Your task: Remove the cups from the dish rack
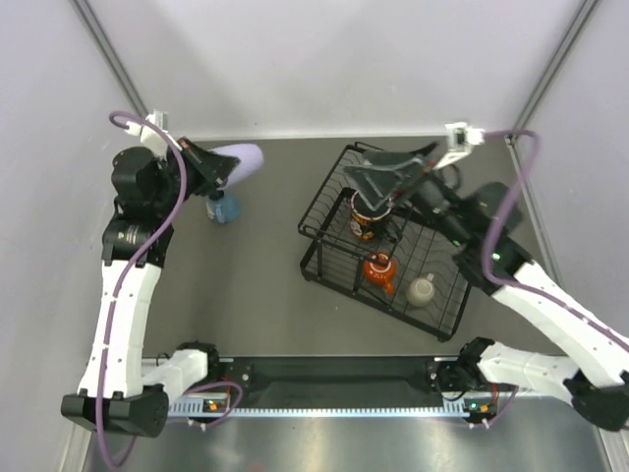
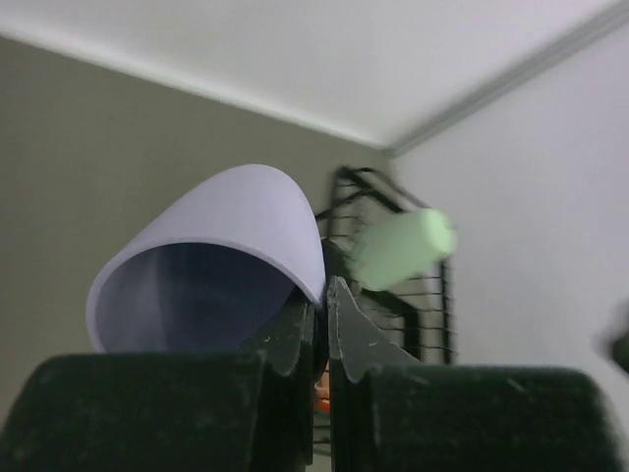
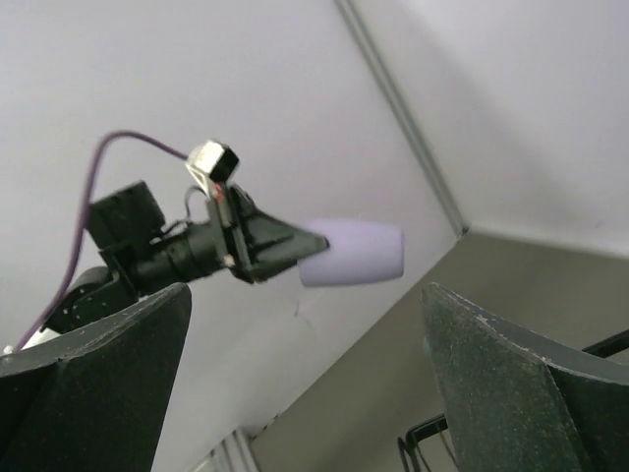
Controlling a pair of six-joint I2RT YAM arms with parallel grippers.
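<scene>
My left gripper [image 1: 218, 169] is shut on the rim of the lavender tumbler [image 1: 242, 157] and holds it on its side above the table's far left. One finger is inside the rim in the left wrist view [image 2: 322, 295], where the tumbler [image 2: 226, 231] fills the middle. The blue mug [image 1: 224, 208] stands on the table below it. The black wire dish rack [image 1: 324, 246] holds the red patterned mug [image 1: 367, 220], the orange cup [image 1: 379, 271] and the beige mug [image 1: 422, 289]. A blurred mint-green tumbler [image 2: 401, 248] shows by the rack's upper part. My right gripper [image 1: 386, 173] is open and empty above the rack's far end.
The right wrist view looks across to the left arm and the lavender tumbler [image 3: 354, 253], with a rack wire [image 3: 425, 429] at the bottom. White walls close the table at the back and both sides. The arm bases sit at the near edge.
</scene>
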